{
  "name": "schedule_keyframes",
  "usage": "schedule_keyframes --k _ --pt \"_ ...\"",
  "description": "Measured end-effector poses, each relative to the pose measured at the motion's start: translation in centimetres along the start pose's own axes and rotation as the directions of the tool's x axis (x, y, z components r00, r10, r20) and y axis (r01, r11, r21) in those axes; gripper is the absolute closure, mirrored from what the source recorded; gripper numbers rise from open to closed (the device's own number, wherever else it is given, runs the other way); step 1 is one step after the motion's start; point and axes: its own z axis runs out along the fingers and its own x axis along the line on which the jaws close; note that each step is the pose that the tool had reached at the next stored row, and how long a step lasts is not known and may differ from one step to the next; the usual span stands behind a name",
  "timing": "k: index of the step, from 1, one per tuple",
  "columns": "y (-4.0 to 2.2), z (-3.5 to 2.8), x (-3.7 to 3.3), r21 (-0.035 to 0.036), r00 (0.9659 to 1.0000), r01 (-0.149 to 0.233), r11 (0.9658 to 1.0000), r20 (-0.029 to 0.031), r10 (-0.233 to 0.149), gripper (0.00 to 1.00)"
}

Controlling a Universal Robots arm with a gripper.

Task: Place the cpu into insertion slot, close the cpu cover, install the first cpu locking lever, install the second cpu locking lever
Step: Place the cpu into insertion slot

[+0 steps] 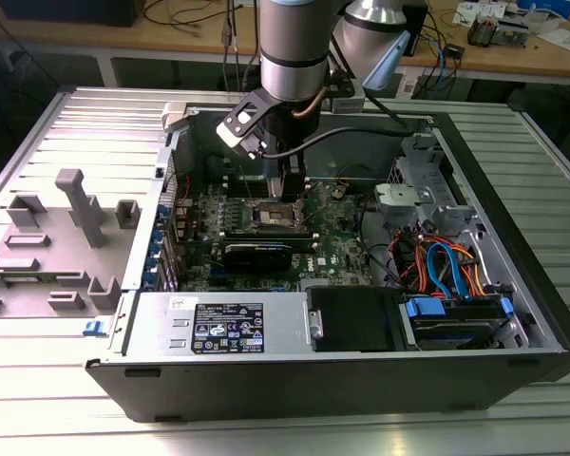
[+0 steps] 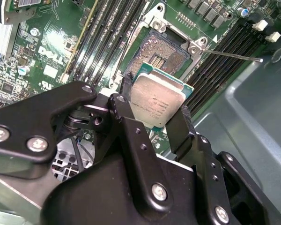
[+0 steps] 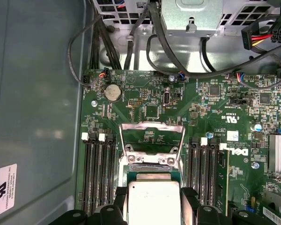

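My gripper (image 2: pixel 154 108) is shut on the cpu (image 2: pixel 157 99), a flat square chip with a silvery top, clamped by its edges between two black fingers (image 2: pixel 180 126). The chip hangs slightly tilted just above the insertion slot (image 2: pixel 163 50), a dark square socket in a silvery frame on the green board. In the first wrist view the cpu (image 3: pixel 152 202) sits low between the fingers (image 3: pixel 189 199), and the cpu cover (image 3: pixel 152 125) stands swung up and open beyond it. A thin locking lever (image 2: pixel 234 56) sticks out beside the socket. In the exterior view the gripper (image 1: pixel 283 193) hovers over the socket (image 1: pixel 276 215).
Long black memory slots (image 3: pixel 97 173) run on both sides of the socket. A black graphics card (image 1: pixel 258 253) lies just in front of it. The computer case wall (image 3: pixel 37 103), cables (image 1: pixel 437 261) and a drive cage (image 1: pixel 413 185) surround the board. Grey fixtures (image 1: pixel 76 204) stand on the table at the exterior view's left.
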Motion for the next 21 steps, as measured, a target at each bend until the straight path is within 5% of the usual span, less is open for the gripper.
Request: schedule_keyframes --k 12,21 --pt "0.0 0.1 -0.01 -0.0001 1.0 0.0 1.0 -0.0002 0.0 0.46" --pt "-0.51 2.45 -0.11 -0.0018 0.9995 -0.032 0.9995 0.0012 0.032 0.46"
